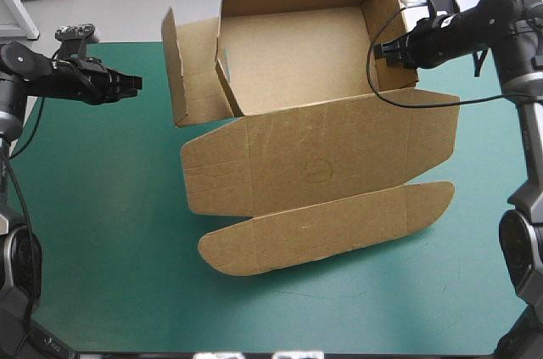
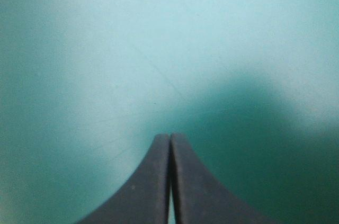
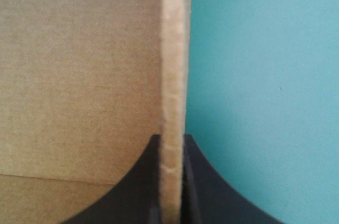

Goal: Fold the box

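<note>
The brown box [image 1: 297,62] stands at the table's far middle as an open tray with raised walls. Its lid [image 1: 322,164] lies flat toward the near edge, ending in a rounded flap [image 1: 331,227]. A side flap [image 1: 191,70] stands loose at the tray's left. My right gripper [image 1: 383,50] is shut on the tray's right wall; in the right wrist view that wall's edge [image 3: 174,75] runs up between the fingers [image 3: 172,181], the box's inside on one side, teal-green cover on the other. My left gripper [image 1: 134,82] hovers left of the box, shut and holding nothing [image 2: 170,144].
Teal-green cover [image 1: 102,232] lies bare on the left and near sides. The tray's far wall sits at the table's far edge.
</note>
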Robot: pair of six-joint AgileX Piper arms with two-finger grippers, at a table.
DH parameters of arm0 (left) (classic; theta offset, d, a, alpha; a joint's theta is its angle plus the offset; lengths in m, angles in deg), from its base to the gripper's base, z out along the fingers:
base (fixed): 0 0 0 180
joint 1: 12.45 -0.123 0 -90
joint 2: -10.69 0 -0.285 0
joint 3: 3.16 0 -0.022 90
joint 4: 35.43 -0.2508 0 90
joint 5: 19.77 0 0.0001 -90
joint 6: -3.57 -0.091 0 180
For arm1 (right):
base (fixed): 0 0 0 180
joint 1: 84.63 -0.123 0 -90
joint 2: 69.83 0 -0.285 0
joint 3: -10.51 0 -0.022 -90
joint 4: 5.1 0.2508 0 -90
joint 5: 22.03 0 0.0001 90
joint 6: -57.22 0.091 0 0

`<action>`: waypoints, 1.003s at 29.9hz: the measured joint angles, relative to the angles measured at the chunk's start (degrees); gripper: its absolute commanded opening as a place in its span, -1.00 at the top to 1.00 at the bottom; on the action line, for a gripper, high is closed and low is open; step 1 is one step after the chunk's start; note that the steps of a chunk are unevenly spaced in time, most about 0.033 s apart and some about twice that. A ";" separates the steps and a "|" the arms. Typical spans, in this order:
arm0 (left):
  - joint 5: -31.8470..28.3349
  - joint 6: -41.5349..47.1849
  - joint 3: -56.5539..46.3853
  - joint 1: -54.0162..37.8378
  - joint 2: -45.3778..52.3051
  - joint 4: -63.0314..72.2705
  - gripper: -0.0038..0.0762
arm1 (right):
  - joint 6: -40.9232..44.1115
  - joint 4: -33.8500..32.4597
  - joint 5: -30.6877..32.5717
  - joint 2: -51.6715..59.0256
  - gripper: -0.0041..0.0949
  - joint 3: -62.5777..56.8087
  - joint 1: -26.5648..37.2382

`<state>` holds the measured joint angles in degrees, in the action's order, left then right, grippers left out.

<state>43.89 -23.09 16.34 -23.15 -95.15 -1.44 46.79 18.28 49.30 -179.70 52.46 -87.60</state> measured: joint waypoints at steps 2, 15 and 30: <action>0.56 -1.64 0.00 0.00 -2.31 3.72 0.92 | -0.43 1.56 0.00 2.41 0.93 0.22 0.60; 5.95 -14.57 0.00 2.04 -9.07 31.37 0.92 | -1.39 2.19 0.06 6.49 0.93 0.35 0.79; 5.78 -15.12 0.00 4.78 -8.67 37.59 0.92 | -0.85 -1.71 0.06 2.00 0.93 0.35 0.79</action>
<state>49.67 -38.22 16.34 -18.37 -103.82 36.15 45.94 16.57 49.36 -177.70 52.80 -86.81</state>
